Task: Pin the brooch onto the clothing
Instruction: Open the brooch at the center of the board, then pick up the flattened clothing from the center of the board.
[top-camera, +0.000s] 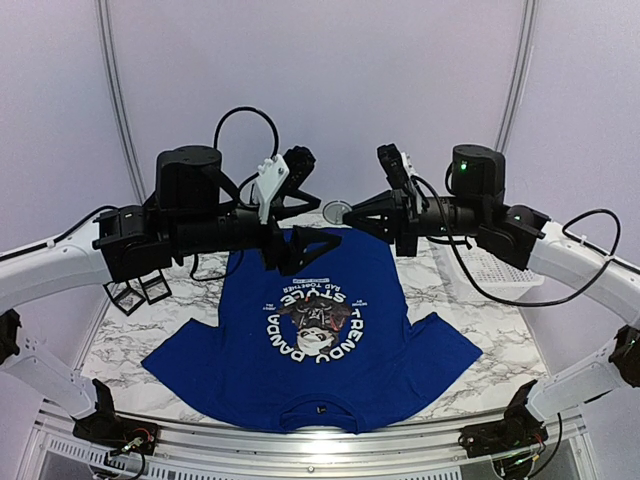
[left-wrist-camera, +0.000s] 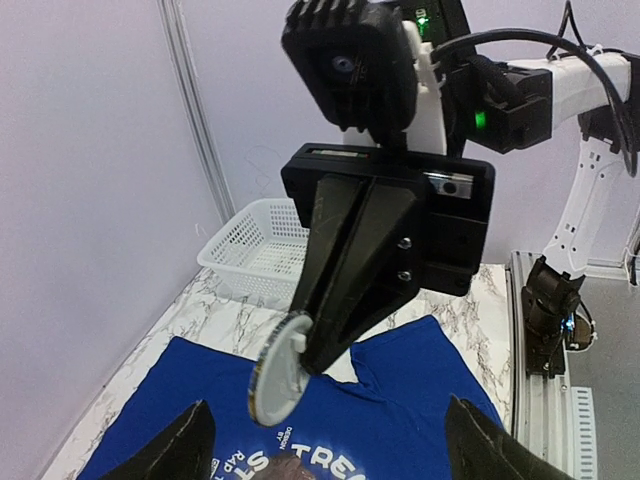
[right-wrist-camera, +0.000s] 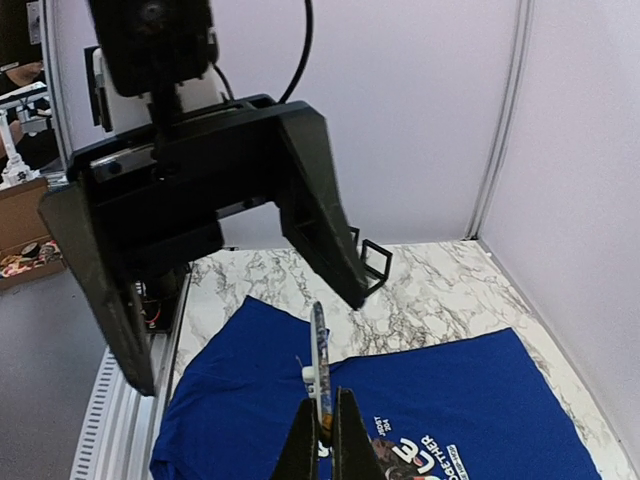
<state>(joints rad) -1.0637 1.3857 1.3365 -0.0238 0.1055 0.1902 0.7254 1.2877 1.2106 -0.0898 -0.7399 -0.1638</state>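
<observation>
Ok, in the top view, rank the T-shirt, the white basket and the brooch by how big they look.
1. T-shirt, by far the largest.
2. white basket, partly hidden.
3. brooch, clearly smallest, even though it is lifted nearer the camera.

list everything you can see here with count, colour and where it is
T-shirt: 1, royal blue with a panda print, flat on the middle of the table, collar toward the arms' bases
brooch: 1, pale round disc, held in the air above the shirt
basket: 1, white mesh, far right part of the table
small frames: 2, black, left edge of the table
table: 1, white and grey marble pattern, under everything
left jaws: 1 pair, black, open, above the shirt, facing the brooch
right jaws: 1 pair, black, shut on the brooch's edge
</observation>
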